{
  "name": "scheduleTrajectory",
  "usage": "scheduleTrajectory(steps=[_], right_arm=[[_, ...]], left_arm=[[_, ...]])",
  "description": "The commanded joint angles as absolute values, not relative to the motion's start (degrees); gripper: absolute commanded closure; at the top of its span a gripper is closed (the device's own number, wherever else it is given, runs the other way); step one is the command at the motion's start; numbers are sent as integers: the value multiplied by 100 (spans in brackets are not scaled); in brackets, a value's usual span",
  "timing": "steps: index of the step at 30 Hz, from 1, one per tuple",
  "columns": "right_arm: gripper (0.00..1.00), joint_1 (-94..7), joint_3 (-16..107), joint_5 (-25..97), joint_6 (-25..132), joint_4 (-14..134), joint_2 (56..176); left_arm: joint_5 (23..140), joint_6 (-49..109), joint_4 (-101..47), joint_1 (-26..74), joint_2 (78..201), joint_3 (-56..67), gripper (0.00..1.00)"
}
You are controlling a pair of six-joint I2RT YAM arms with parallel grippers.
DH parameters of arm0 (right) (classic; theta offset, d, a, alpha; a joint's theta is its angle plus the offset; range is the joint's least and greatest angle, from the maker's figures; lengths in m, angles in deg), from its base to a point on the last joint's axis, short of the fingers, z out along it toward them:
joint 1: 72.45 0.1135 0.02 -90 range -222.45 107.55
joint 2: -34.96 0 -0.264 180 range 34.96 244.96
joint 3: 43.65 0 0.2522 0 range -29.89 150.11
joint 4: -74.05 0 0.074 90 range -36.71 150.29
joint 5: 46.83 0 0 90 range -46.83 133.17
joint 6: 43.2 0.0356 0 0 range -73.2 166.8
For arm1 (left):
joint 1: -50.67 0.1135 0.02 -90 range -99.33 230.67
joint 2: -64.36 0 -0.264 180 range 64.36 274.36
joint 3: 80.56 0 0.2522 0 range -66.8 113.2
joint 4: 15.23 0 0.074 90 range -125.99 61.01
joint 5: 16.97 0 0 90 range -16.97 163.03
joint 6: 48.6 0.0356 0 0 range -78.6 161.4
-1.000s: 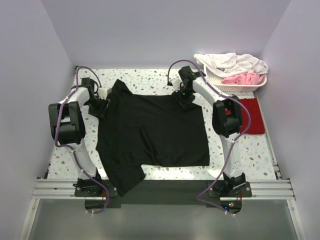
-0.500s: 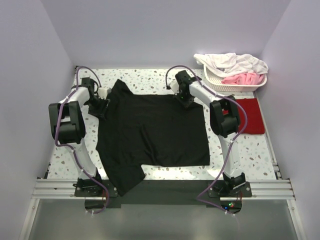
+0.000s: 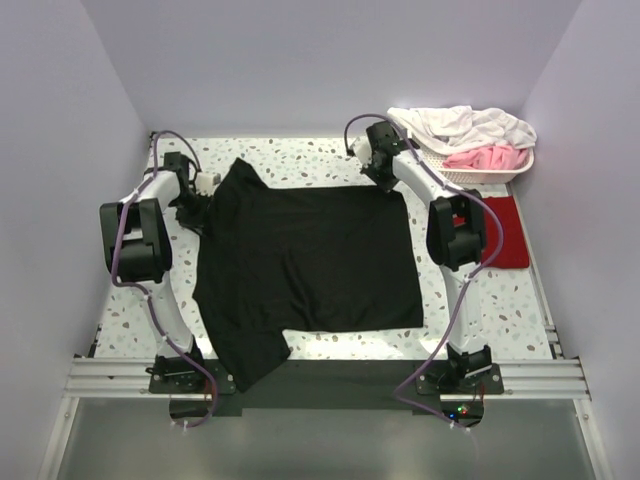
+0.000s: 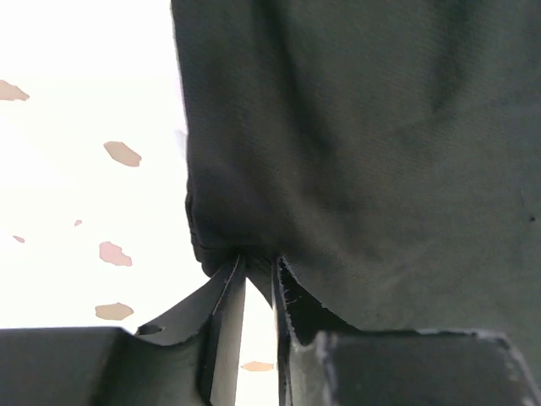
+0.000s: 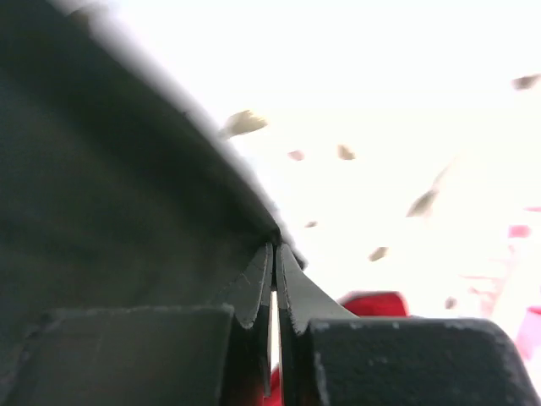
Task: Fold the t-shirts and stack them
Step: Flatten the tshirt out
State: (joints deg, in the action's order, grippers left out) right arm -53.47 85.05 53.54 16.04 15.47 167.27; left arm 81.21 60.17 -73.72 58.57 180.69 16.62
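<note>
The black t-shirt (image 3: 310, 260) lies spread flat across the middle of the worktop. Its far hem runs parallel to the far edge, and one sleeve trails over the near edge by the left arm's base. Another sleeve points toward the far left corner.

The left gripper (image 3: 200, 200) sits at the shirt's far left side. It is black against black cloth from above, so its fingers are hard to pick out there. The left wrist view settles it: the left gripper (image 4: 258, 266) is pinched narrow on a bunched fold of the black t-shirt (image 4: 380, 152).

The right gripper (image 3: 385, 183) is at the shirt's far right corner. In its own wrist view the right gripper (image 5: 275, 247) is almost shut, with the edge of the black t-shirt (image 5: 110, 186) meeting its tips. The picture is blurred and overexposed.

The dark red t-shirt (image 3: 503, 232) lies folded along the right edge, partly hidden behind the right arm. It shows only as a red smear (image 5: 372, 303) from the wrist. A basket (image 3: 470, 174) in the far right corner holds white and pink cloth.
</note>
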Motion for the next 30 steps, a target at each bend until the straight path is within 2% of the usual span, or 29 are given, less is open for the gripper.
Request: scheduleTrajectory(steps=[1, 5, 6, 9, 10, 13, 17, 21, 26, 30], right_arm=[[100, -5469, 8894, 5784, 1253, 2046, 17004], [100, -5548, 9122, 6224, 1121, 2294, 17539], [98, -5549, 9305, 6407, 1103, 2267, 17628], [67, -5566, 9561, 6549, 1225, 2083, 17682], [52, -5575, 9553, 6524, 1287, 2048, 17612], [41, -5566, 9439, 6269, 1516, 1908, 17190], [43, -5566, 9439, 5778, 1815, 1407, 16829], [49, -5557, 9325, 5399, 2148, 1002, 16557], [55, -5557, 9106, 5319, 2316, 685, 16206], [55, -5557, 8771, 5354, 2351, 764, 15942]], left_arm=[[8006, 6003, -7293, 5867, 18380, 1871, 78], [8111, 6021, -7311, 5884, 18363, 2082, 77], [8364, 6030, -7285, 5885, 18214, 2179, 72], [8917, 5995, -7039, 5876, 17898, 2529, 63], [9059, 5969, -6934, 5867, 17870, 2670, 61], [9316, 5837, -6854, 5771, 18115, 3425, 56], [9236, 5793, -7082, 5516, 18985, 4656, 55], [9404, 5810, -7170, 5192, 19810, 5623, 69], [9105, 5898, -7013, 4813, 20076, 5669, 75], [8728, 5775, -6740, 4716, 20137, 5590, 82]])
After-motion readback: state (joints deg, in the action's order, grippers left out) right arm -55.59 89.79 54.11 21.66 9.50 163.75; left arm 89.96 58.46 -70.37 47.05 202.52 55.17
